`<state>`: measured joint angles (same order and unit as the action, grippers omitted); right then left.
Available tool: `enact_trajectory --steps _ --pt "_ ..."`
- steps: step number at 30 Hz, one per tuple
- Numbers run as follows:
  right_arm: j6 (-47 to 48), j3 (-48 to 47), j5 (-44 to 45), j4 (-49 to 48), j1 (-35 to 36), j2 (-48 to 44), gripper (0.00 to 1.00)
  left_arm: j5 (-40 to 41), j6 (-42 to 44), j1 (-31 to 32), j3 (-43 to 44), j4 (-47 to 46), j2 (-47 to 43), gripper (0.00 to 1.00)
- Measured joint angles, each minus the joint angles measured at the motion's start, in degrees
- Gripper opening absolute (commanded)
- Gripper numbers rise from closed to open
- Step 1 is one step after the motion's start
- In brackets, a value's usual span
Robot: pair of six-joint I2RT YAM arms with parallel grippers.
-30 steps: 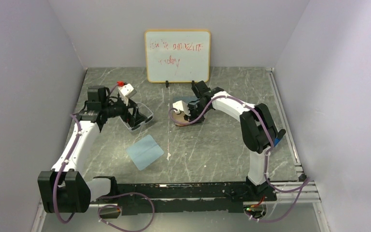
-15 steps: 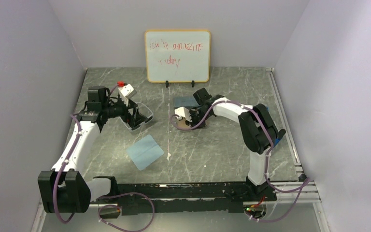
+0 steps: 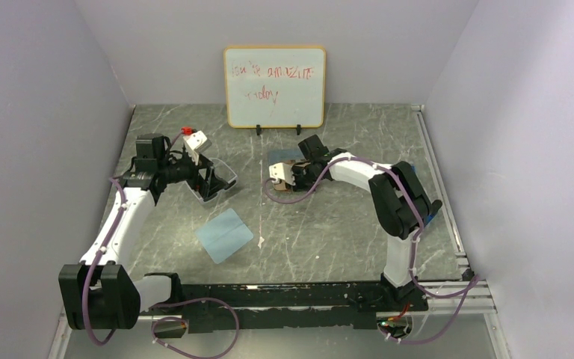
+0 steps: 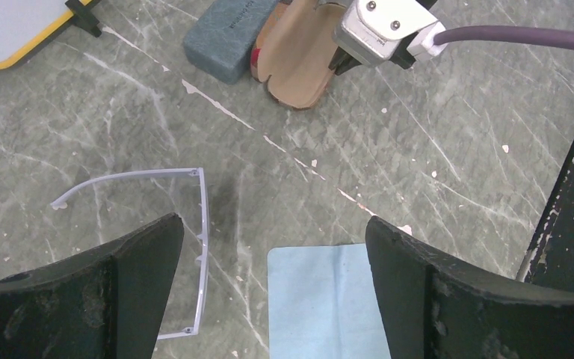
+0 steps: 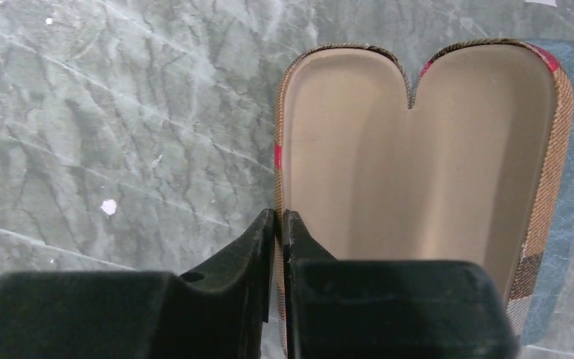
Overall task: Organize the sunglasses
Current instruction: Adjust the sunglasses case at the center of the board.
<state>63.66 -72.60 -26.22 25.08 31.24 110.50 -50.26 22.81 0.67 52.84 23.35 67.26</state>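
Observation:
A pair of glasses (image 4: pixel 194 224) with a thin pale frame and see-through lenses lies on the table. It is under my left finger in the left wrist view and also shows in the top view (image 3: pixel 223 183). My left gripper (image 4: pixel 273 224) is open and empty well above it (image 3: pixel 209 179). No chunky white pair or brown pair shows. My right gripper (image 5: pixel 279 217) is shut on the side rim of the open plaid case (image 5: pixel 418 149), which has a tan lining and is empty. The right gripper (image 3: pixel 288 178) also shows in the top view at mid-table.
A grey-blue case (image 4: pixel 228 34) lies right behind the plaid case (image 4: pixel 299 67). A light-blue cloth (image 3: pixel 224 234) lies flat near the middle front and also shows in the left wrist view (image 4: pixel 321 299). A whiteboard (image 3: pixel 274 86) stands at the back.
My right gripper has shifted a little with the plaid case. The left arm and the glasses have not moved.

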Motion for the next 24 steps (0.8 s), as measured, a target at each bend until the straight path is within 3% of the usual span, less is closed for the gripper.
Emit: enact_trajectory --steps 24 --pt "3.69 -7.72 2.58 -2.47 0.39 7.32 0.11 -0.02 0.00 -0.11 -0.13 -0.02 0.00 0.96"
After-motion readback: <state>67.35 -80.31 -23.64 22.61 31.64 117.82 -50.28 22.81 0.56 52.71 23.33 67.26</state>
